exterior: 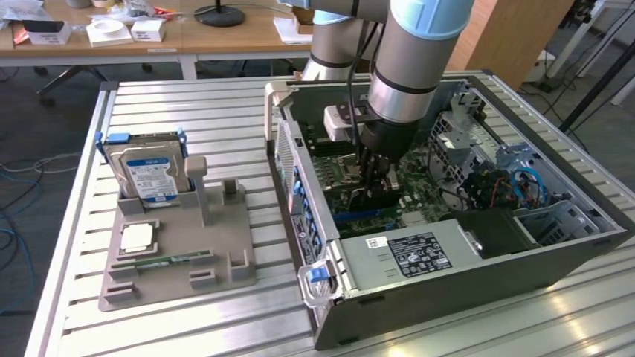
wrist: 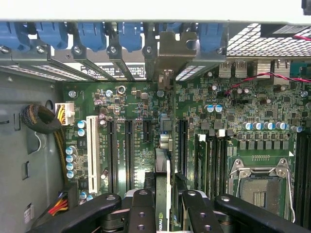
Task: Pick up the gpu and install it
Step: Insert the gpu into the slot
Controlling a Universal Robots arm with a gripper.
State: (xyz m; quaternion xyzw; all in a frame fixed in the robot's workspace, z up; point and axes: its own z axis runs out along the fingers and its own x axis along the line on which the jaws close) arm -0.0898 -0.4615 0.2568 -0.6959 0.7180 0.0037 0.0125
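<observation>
My gripper (exterior: 381, 186) reaches down into the open computer case (exterior: 555, 260), over the green motherboard (wrist: 126, 97). It is shut on the gpu (wrist: 163, 165), which stands on edge between the two black fingers (wrist: 142, 206). Seen edge-on in the wrist view, the card runs along an expansion slot toward the case's rear wall. Its metal bracket (wrist: 170, 48) sits at the rear slot openings, between the blue latches (wrist: 126, 36). In the exterior view the gpu (exterior: 372, 199) is a dark shape below the fingers, low against the board.
At the exterior view's left, a grey holder tray (exterior: 178, 245) carries a silver hard drive (exterior: 149, 175), a processor chip (exterior: 137, 236) and a green memory stick (exterior: 163, 260). Inside the case are the power supply (exterior: 417, 253), an empty processor socket (wrist: 260, 184) and cable bundles (wrist: 41, 119).
</observation>
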